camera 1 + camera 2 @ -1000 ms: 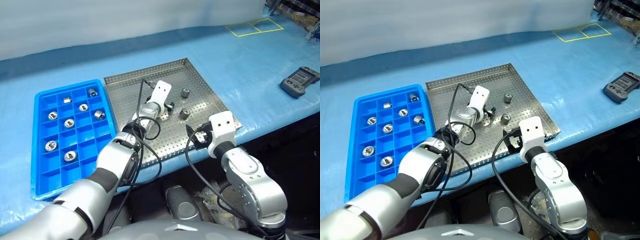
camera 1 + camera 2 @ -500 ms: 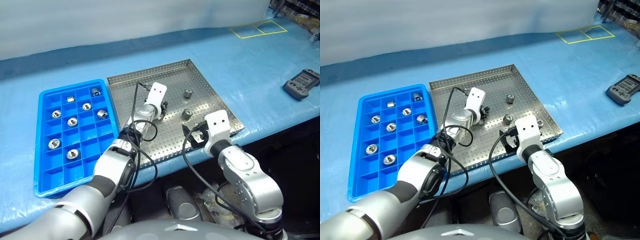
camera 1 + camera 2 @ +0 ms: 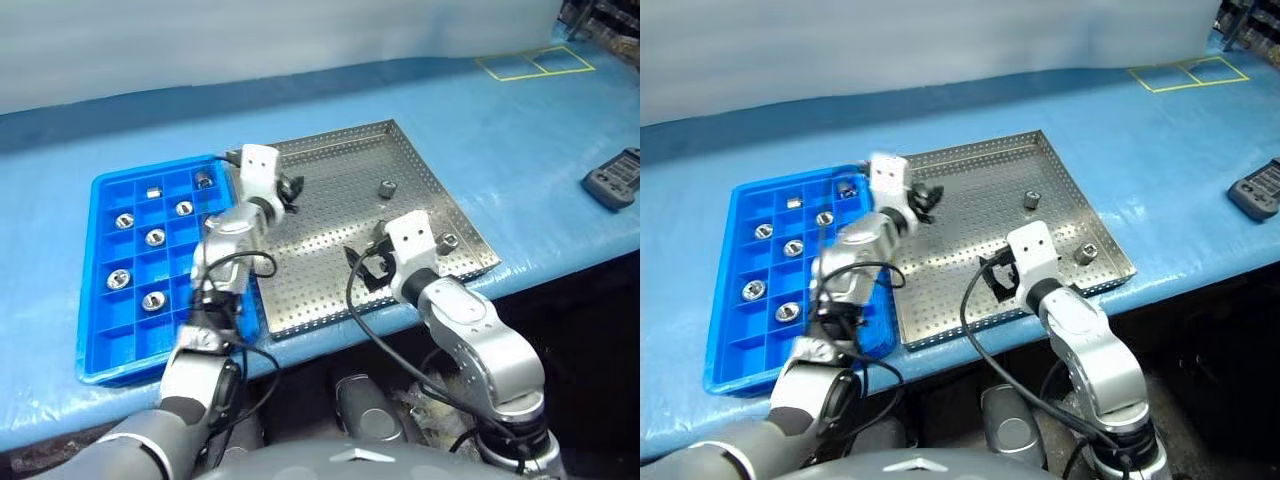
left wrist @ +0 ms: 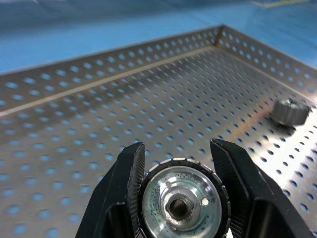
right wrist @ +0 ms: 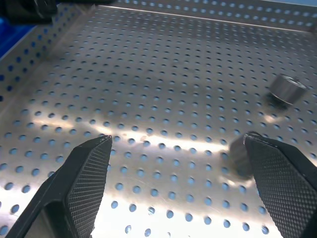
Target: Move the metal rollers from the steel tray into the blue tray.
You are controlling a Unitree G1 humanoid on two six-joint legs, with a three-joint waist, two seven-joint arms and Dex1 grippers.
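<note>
Steel, knurled at its rim and bored through the middle, one small silver metal roller [image 4: 182, 202] sits clamped between the two black fingers of the left pincer [image 4: 183, 198]. In the head views that left pincer [image 3: 290, 188] hangs above the far-left part of the large perforated steel tray [image 3: 330, 270], close to the rim that borders the bright blue plastic compartment tray [image 3: 100, 340]. The held roller cannot be made out there; the left wrist view shows its end face and central hole plainly, with the perforated floor behind it.

The right pincer [image 3: 372, 262] stands over the tray's near middle, fingers [image 5: 86, 178] spread wide with nothing between them. Three loose rollers lie on the tray floor: one [image 3: 387, 187] toward the far right, one [image 3: 449, 240] near the right rim, just beside the right arm, and one partly hidden behind the right pincer. The right wrist view shows the first and the last of these ahead of the open fingers, apart from them.

Seven rollers can be seen in separate compartments of the blue tray, among them one [image 3: 155, 237] near its middle. Both trays lie side by side on the blue-covered desk [image 3: 520, 130].
</note>
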